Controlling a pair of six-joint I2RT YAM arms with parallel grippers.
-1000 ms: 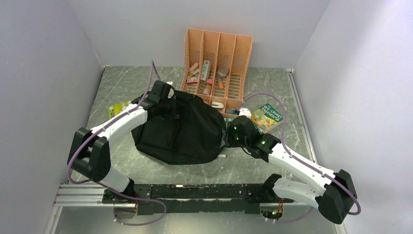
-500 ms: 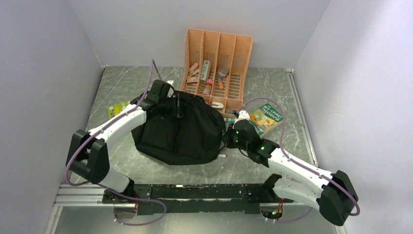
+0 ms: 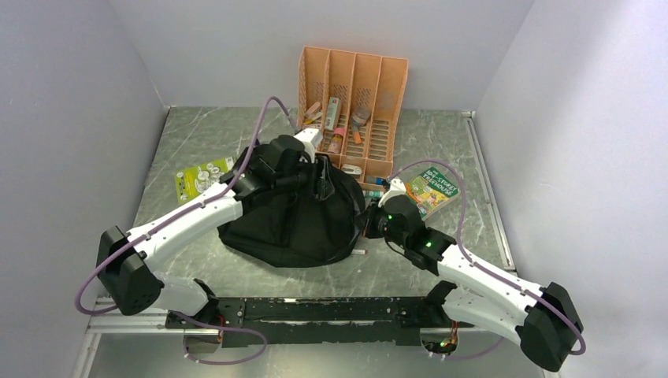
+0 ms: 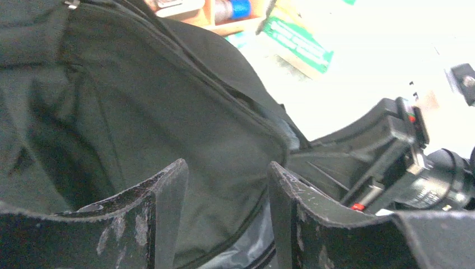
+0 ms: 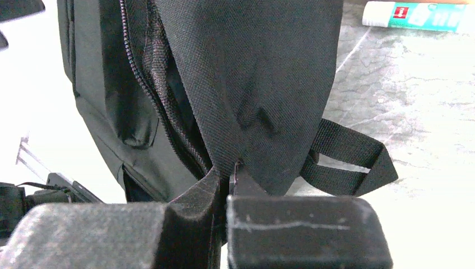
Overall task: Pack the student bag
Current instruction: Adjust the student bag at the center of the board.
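We see a grey marbled table [image 3: 205, 130]. On it the black backpack [image 3: 291, 224] lies in the middle, an orange file organiser [image 3: 394, 75] stands at the far edge, a green leaflet [image 3: 202, 175] lies to the left, a green book [image 3: 432, 189] to the right, and a white-and-teal tube [image 5: 413, 15] lies near the backpack.

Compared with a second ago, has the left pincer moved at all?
Yes. The left pincer has swung right across the student bag's top, ending nearer the orange file organiser's front edge.

Left pincer [image 4: 227, 168] open, arm stretched forward; right pincer [image 5: 227, 176] clamped shut.
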